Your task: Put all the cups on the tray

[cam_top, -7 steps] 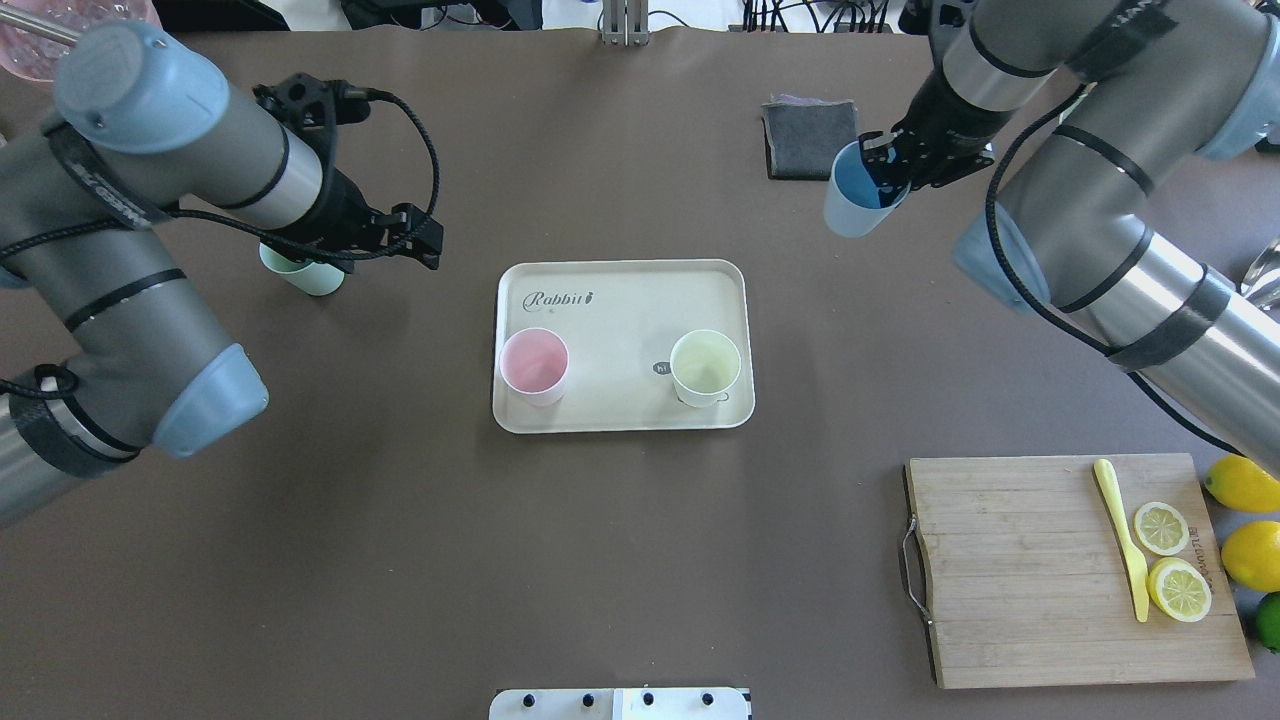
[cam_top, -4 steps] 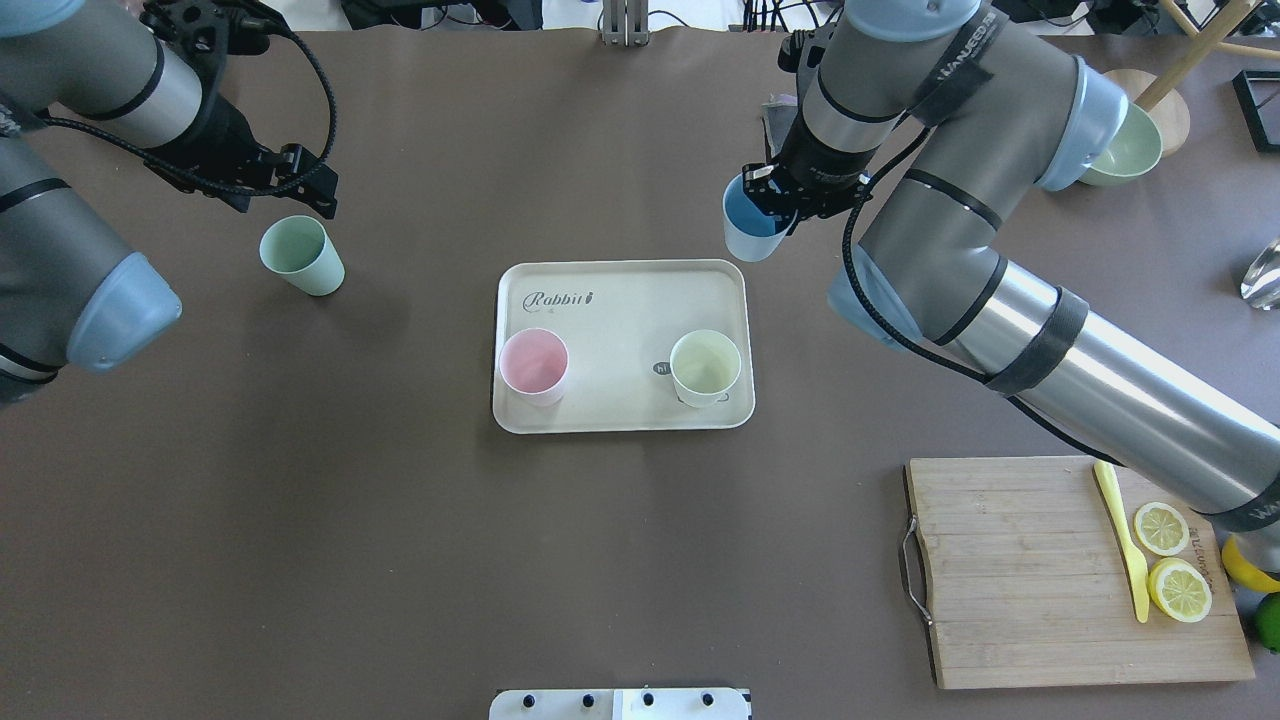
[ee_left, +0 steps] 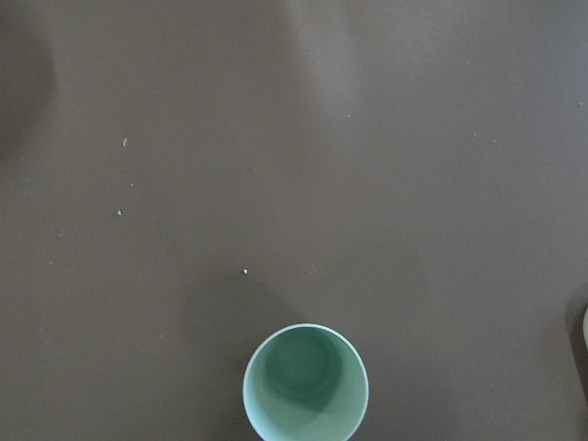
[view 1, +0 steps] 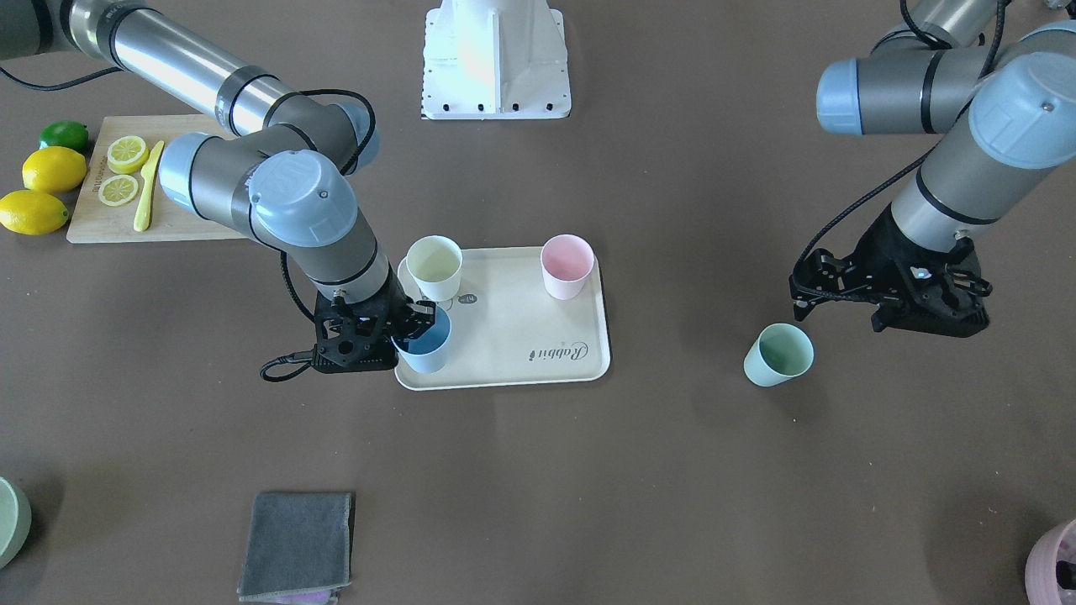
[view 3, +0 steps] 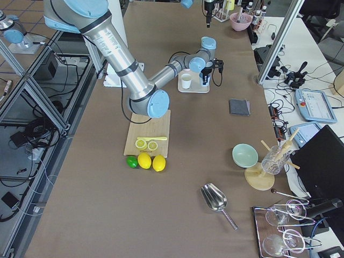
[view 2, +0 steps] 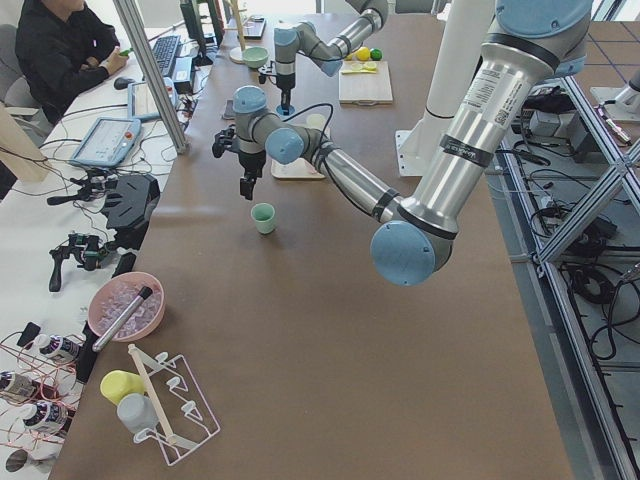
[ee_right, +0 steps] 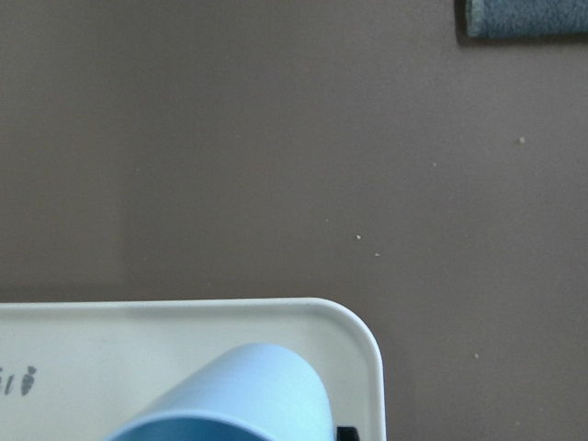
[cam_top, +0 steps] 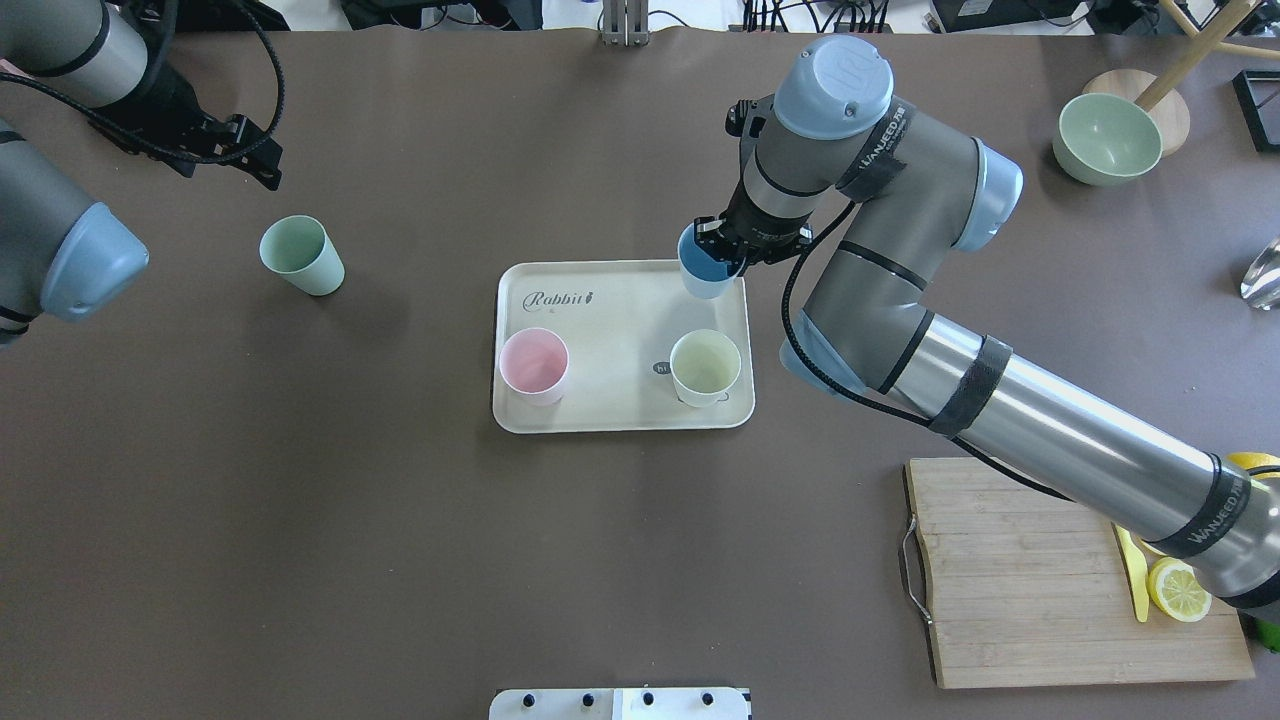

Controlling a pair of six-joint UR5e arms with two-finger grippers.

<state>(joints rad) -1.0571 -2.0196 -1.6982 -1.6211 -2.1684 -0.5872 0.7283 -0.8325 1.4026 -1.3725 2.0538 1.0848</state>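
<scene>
A pale yellow plastic cup stands on the cream rectangular tray just beside your right pincer, which clamps a blue plastic cup. Your left pincer gapes near a mint-green plastic cup.

Brown matte surface, lightly speckled with pale crumbs. Directly on it:
- cream tray at centre
- pale green cup, upright, well apart from the tray on the robot's left
- wooden cutting board on the robot's right, with lemons and a lime just beside it
- folded grey cloth
- green bowl
</scene>
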